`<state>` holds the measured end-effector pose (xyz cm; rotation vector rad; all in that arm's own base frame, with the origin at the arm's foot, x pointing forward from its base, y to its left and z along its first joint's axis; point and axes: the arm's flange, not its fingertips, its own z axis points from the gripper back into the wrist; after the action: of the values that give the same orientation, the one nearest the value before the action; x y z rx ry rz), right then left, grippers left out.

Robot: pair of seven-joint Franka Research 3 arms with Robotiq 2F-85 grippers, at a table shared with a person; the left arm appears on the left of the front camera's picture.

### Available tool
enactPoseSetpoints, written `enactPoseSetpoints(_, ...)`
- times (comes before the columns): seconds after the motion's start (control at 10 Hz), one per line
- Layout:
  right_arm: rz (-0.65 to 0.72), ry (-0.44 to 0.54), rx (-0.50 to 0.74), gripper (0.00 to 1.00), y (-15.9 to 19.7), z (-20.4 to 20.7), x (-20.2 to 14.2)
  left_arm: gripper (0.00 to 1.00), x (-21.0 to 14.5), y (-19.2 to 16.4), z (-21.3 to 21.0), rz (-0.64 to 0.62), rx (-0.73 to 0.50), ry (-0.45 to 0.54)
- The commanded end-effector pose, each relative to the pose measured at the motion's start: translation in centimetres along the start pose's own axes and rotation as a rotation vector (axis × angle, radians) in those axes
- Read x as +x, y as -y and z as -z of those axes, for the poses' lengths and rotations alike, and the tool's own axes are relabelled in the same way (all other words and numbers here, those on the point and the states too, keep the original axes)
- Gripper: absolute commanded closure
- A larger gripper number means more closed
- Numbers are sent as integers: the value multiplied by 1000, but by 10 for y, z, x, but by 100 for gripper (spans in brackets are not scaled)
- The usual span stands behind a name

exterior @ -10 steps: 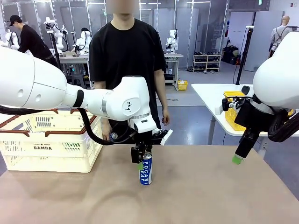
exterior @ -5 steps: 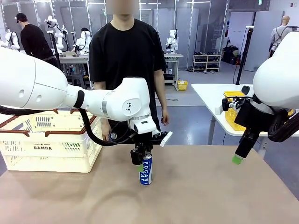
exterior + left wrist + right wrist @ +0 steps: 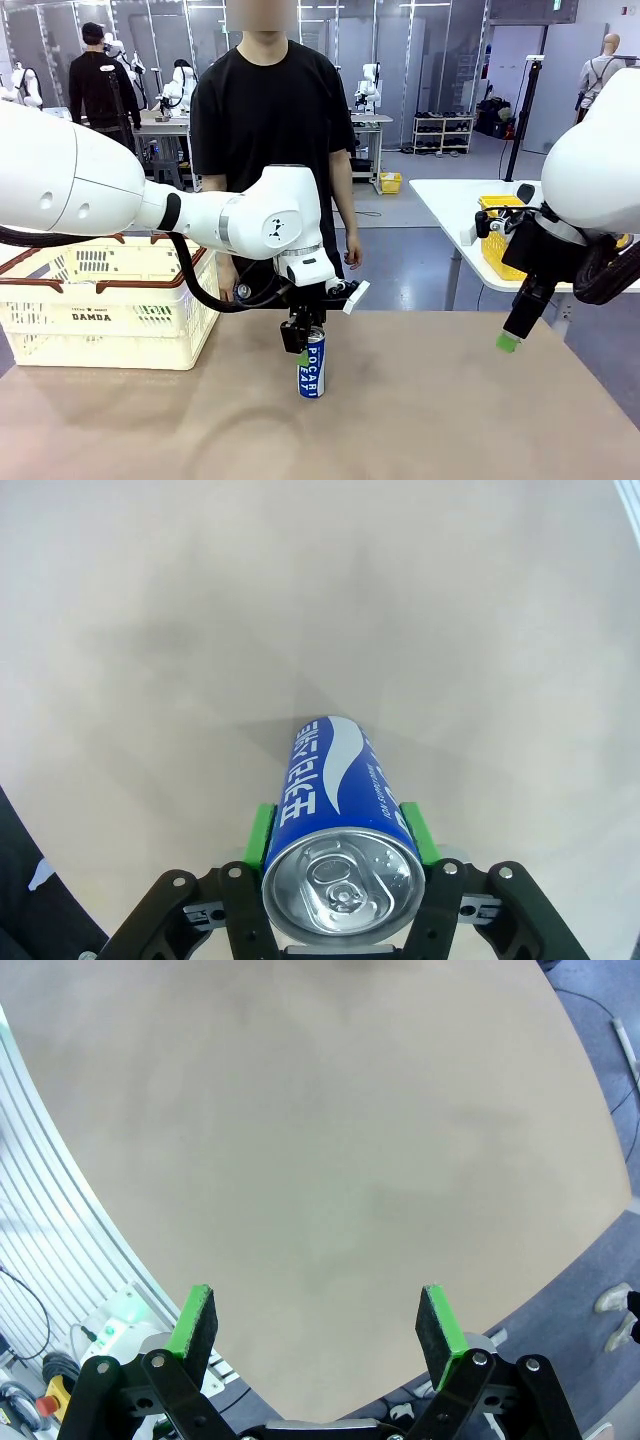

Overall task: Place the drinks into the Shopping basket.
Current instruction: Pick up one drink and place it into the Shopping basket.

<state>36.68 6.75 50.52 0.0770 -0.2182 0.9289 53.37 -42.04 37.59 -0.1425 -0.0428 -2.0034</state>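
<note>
Table: tan top.
Can: blue, white "POCARI" lettering, upright at mid-table.
My left pincer: green pads pinching the can near its top.
Shopping basket: cream, "DAMDA" on its side, left of the can.
My right pincer: spread, above the table's right edge.

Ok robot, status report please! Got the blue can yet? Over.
Left pincer shut on blue can, can upright on table. Right pincer open, empty, above table. Shopping basket at left, no obstacle seen toward it.
</note>
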Motion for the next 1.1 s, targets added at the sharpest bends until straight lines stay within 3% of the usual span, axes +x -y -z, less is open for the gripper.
enactPoseSetpoints(0.0, 1, -8, 0, 0, 1, -1, -1, 100, 6, -1, 0, -21, -23, -11)
enactPoseSetpoints(0.3, 1, -8, 0, 0, 1, -1, -1, 100, -4, 25, -46, 41, -58, -47)
enactPoseSetpoints(1.0, 1, -8, 0, 0, 1, -1, -1, 100, -63, 82, -218, -5, 93, -77)
